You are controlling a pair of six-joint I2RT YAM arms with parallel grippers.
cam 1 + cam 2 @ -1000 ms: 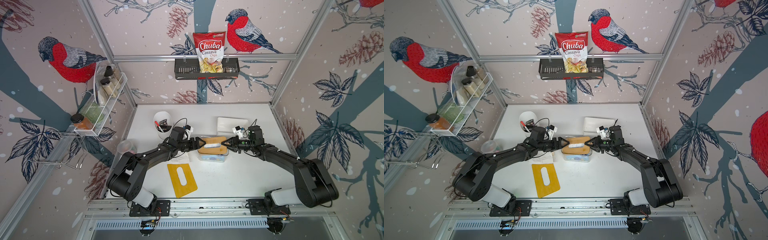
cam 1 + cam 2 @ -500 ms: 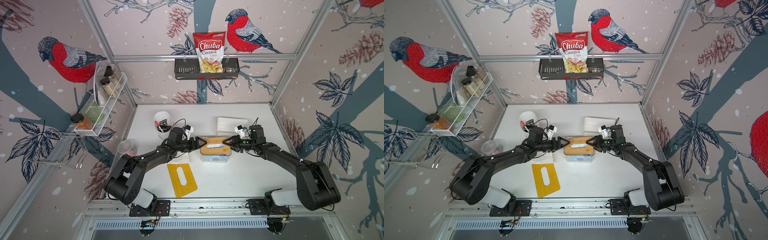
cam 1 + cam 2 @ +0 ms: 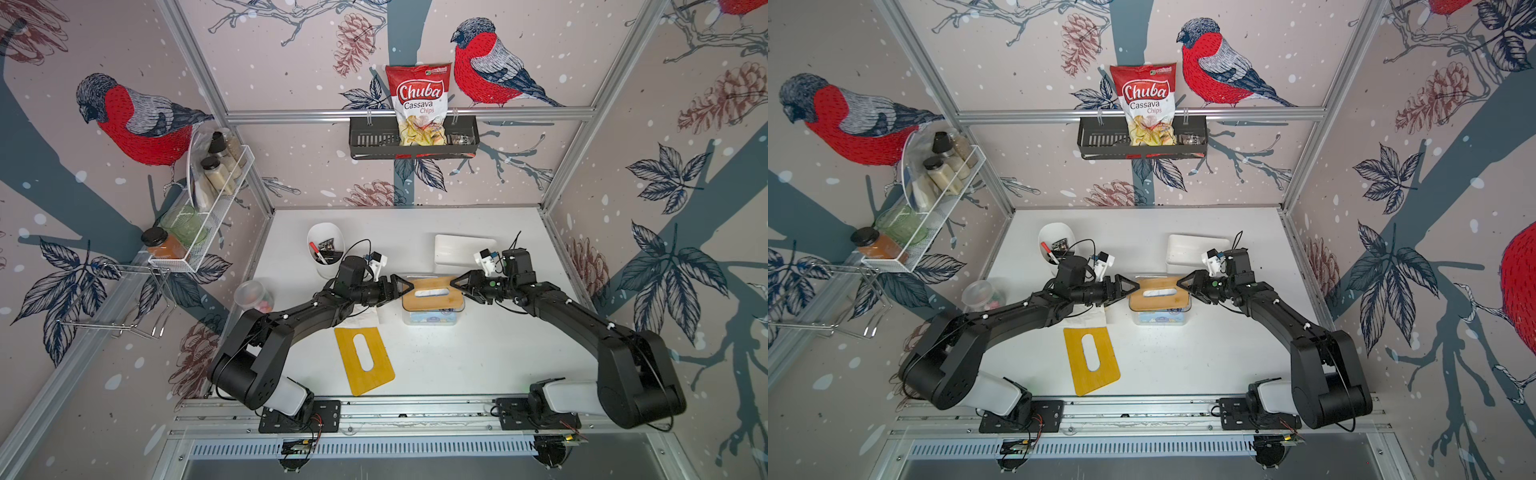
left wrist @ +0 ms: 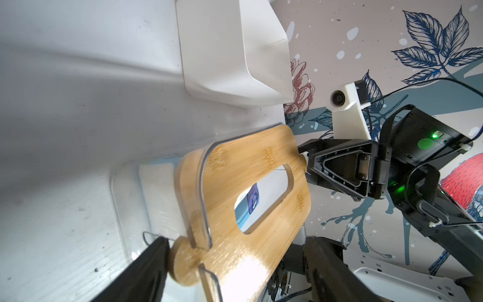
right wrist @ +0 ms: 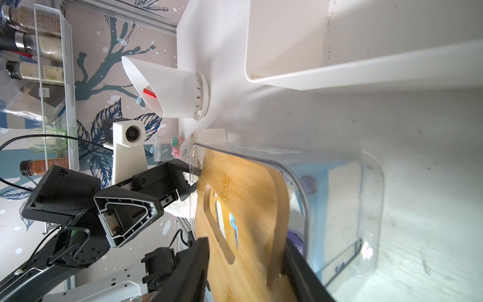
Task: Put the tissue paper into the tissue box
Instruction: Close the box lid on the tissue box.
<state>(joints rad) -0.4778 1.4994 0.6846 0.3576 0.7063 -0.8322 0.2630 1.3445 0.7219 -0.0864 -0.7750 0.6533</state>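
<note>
Top views show you the bamboo-lidded clear tissue box (image 3: 432,319); left fingers (image 3: 397,286) and right fingers (image 3: 461,286) apart, flanking it; yellow board (image 3: 363,359) near.

Your 2 top views look down on the whole table (image 3: 478,357), Chuba chip bag (image 3: 419,104) at 12 o'clock. Your 2 wrist cameras sit close, facing each other across the bamboo lid (image 4: 248,157), which all 4 views share.

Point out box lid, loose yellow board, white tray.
box lid (image 3: 432,304): a top view, wood beside slot.
loose yellow board (image 3: 370,380): a top view, corner past slot.
white tray (image 3: 459,250): a top view, bare floor.
</note>
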